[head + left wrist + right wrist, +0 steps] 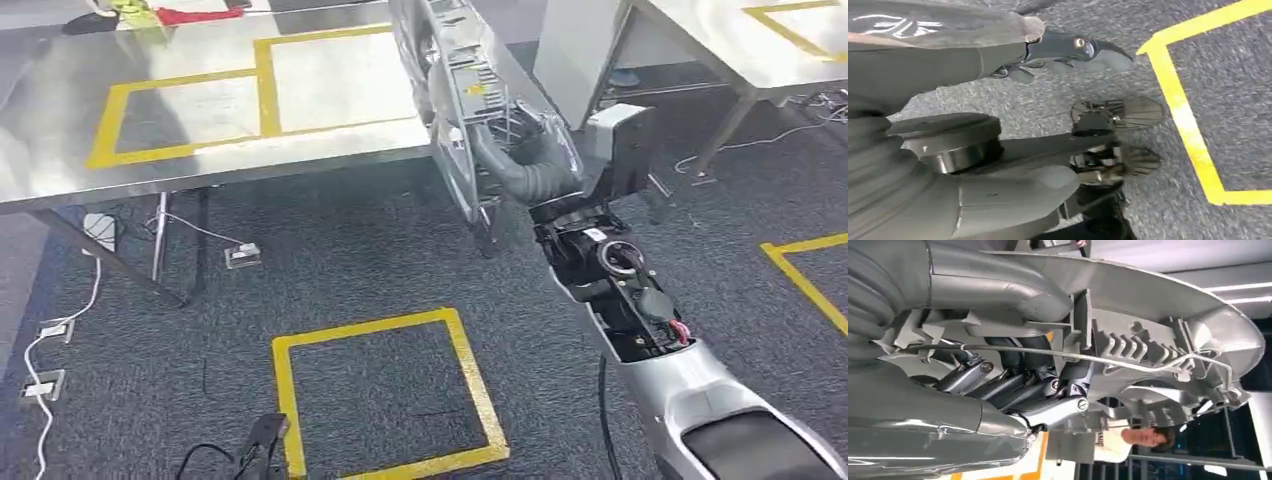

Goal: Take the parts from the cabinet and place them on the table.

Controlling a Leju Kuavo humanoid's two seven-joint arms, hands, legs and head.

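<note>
Nearest, the left hand [1068,50] hangs low over the carpet [380,260], fingers loosely apart and holding nothing. Further out on the right, the right hand [525,165] is clamped on a long grey moulded part [455,90], held upright in the air, its far end over the near edge of the steel table [60,160]. The part looks stiff and light, but ribbed and thin-walled with a wire across it; the thick middle frame seems the safest hold.

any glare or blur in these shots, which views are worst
Head view: soft glare on the steel table, and the grey part is slightly motion-smeared. Right wrist view: bright ceiling strips behind the part, background soft. Left wrist view: the left hand looks mostly sharp.
</note>
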